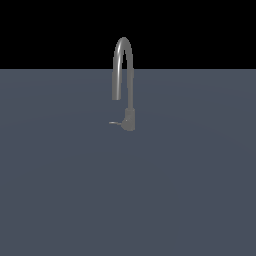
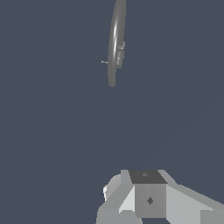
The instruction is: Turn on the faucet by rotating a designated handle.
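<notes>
- Reaching for the wrong part is the main risk: the slim shiny grey metal faucet (image 1: 123,80) has a tall arched spout that stands out far more than the small thin grey lever handle (image 1: 115,123), which juts from the short cylindrical base toward 9 o'clock in the exterior view.
- Approaching from well apart, as the wrist view suggests, the white and grey blocky end effector (image 2: 148,197) could clip the spout and miss the lever.
- Pushing the thin lever off-centre could let it slip away instead of rotating.
- Judging the fingers is not possible: only the body shows, so I cannot tell whether they are apart or together.
- Standing on the flat slate-blue tabletop (image 1: 60,200), the faucet sits a little toward 12 o'clock of the exterior view's centre.
- Counting: one faucet, one handle, one end effector, one tabletop.
</notes>
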`<state>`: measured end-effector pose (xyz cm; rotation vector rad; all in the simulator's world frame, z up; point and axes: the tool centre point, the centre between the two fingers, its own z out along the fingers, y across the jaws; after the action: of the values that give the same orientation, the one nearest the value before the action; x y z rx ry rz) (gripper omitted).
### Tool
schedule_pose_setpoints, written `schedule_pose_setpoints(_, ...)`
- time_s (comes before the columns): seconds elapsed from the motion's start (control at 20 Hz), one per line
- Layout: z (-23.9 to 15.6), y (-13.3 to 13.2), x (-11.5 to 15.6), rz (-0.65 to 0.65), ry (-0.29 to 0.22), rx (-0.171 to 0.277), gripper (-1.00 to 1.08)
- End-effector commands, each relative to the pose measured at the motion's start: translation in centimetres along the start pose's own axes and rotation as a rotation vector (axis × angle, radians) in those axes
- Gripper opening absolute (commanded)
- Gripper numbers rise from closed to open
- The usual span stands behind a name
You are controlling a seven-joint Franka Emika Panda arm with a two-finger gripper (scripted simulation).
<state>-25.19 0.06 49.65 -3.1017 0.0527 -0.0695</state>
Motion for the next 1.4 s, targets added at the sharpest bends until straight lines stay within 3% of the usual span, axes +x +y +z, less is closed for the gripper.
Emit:
schedule_pose_setpoints(0.0,0.0,0.0,0.0,0.0,0.0,0.0,-1.0)
schedule_pose_setpoints(0.25,0.3,-0.2,0.5,-0.025,-0.002,-0.023,-1.0)
schedule_pose_setpoints(0.55,1.5,-0.9,2.1,-0.117,-0.011,-0.107,-1.0)
schedule_pose_setpoints(0.8,3.2,-2.0,4.2,-0.239,-0.023,-0.219,-1.0)
schedule_pose_setpoints(1.35,8.7,-4.9,9.1,-0.571,-0.054,-0.522,-1.0)
